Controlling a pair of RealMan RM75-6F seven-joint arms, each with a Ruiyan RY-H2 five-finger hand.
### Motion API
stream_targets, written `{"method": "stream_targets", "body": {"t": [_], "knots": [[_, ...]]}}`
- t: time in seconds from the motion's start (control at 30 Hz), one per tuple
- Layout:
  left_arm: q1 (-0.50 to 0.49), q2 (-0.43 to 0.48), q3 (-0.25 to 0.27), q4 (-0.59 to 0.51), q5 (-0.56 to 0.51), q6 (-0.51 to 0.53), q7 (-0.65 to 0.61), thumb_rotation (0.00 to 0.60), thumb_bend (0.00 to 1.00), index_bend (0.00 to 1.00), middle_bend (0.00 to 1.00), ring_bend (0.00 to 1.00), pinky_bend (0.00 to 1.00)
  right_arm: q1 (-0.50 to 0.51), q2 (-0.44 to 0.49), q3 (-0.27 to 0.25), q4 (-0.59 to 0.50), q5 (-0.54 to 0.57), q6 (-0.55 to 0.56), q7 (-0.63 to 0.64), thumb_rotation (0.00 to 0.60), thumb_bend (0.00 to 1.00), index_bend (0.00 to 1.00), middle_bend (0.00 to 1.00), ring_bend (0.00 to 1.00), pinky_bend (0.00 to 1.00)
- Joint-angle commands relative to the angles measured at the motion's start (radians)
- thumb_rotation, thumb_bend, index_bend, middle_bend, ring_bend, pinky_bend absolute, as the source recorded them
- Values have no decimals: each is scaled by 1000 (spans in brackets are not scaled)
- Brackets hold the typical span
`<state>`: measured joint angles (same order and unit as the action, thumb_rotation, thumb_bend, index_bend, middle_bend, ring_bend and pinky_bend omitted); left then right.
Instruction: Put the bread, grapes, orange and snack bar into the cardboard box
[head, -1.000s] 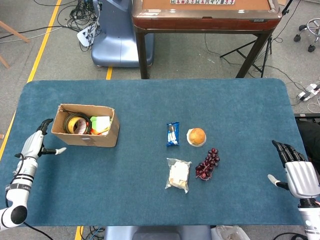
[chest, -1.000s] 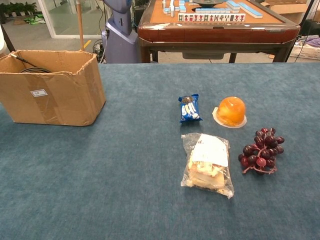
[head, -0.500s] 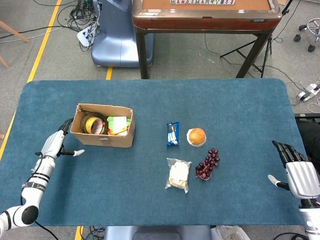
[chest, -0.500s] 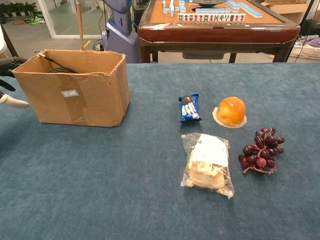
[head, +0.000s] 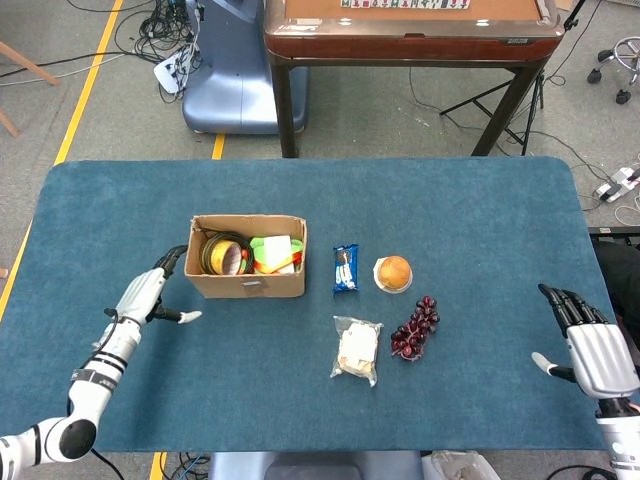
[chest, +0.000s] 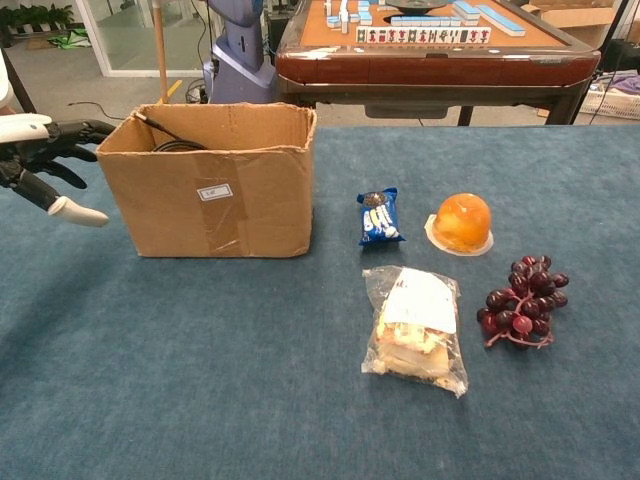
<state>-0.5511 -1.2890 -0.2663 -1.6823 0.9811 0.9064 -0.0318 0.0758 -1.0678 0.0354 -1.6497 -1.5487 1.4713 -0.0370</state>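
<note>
The open cardboard box (head: 247, 271) (chest: 216, 184) stands left of centre and holds tape rolls and coloured items. My left hand (head: 148, 296) (chest: 45, 165) is at its left side, fingers spread, fingertips at the box wall. To the right of the box lie the blue snack bar (head: 345, 268) (chest: 378, 217), the orange (head: 394, 272) (chest: 463, 222), the bagged bread (head: 357, 349) (chest: 416, 329) and the dark grapes (head: 416, 327) (chest: 522, 302). My right hand (head: 592, 347) rests open near the table's right edge, far from all of them.
The blue table (head: 480, 220) ends close to my right hand. Behind the table stand a wooden mahjong table (head: 410, 30) and a blue machine base (head: 225, 80).
The box has slid right across the table, pushed by my left hand, and now sits close to the snack bar. My right hand has barely moved.
</note>
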Motion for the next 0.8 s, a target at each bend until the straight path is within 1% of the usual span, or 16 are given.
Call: {"method": "stream_targets", "body": {"t": [0.03,0.17,0.37,0.57,0.8], "knots": [[-21,-8,9,-40,-28,15,53,600,0,0,8,63,163,-2,8,-4,-7,-4,0,4,600,0,127,192,157,333],[-38,-19,20,-81,-54,28,100,600,0,0,8,64,163,-5,25,-6,-21,2,-2,8,600,0,167,235,180,332],[-63,-39,38,-125,-60,32,142,600,0,0,20,64,163,-14,48,-4,-43,16,5,2,600,0,182,256,193,332],[-94,-63,60,-143,-61,13,176,600,0,0,25,64,146,-16,54,-3,-49,25,1,-4,600,0,189,264,202,332],[-138,-91,70,-148,-86,0,225,600,0,0,25,64,130,-12,57,-5,-56,33,-14,-17,600,0,190,266,204,332]]}}
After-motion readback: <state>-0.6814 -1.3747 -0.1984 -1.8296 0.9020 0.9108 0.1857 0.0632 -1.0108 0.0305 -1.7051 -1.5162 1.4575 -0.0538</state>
